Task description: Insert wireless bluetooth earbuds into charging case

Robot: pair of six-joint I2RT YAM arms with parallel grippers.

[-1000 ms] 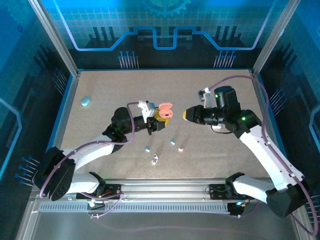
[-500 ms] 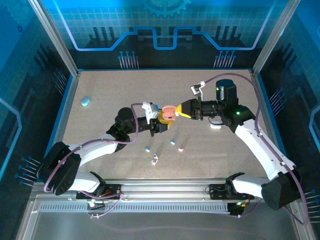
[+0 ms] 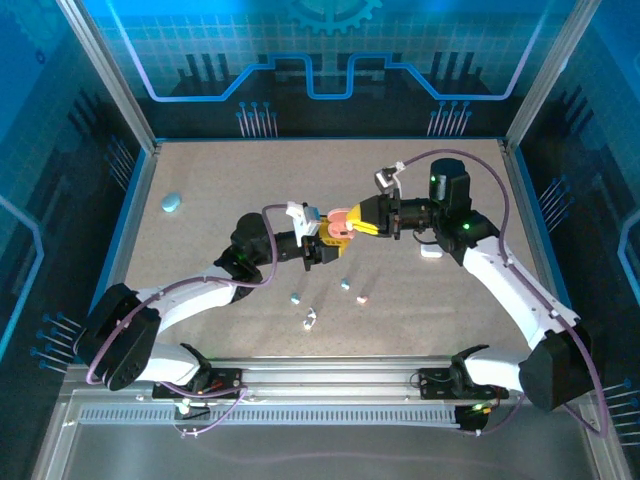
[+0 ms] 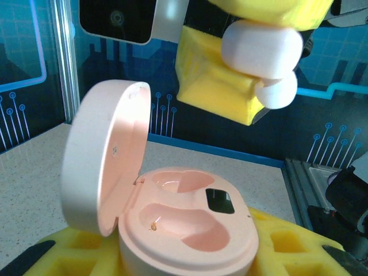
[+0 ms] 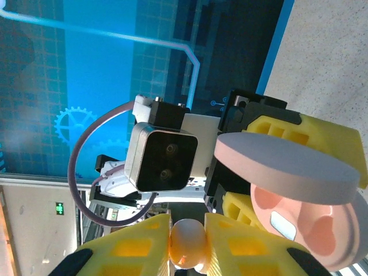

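The pink charging case (image 4: 190, 227) is held off the table with its lid (image 4: 103, 155) swung open, and my left gripper (image 3: 328, 238) is shut on its base with yellow foam pads (image 4: 287, 247). Both wells (image 4: 184, 221) in the case are bare. My right gripper (image 5: 188, 244) is shut on a white earbud (image 5: 188, 241). That earbud (image 4: 261, 54) hangs just above and beyond the case. From above, the right gripper (image 3: 360, 222) almost touches the case (image 3: 338, 222). Several more earbuds (image 3: 345, 284) lie on the table below.
A light blue case (image 3: 172, 203) lies at the far left of the table. A white case (image 3: 432, 252) sits under the right arm. The left wrist camera (image 5: 161, 158) faces the right gripper closely. Loose earbuds (image 3: 310, 320) lie toward the near edge.
My right gripper has travelled left with the earbud and now hovers right at the open case. The left gripper and case have barely shifted.
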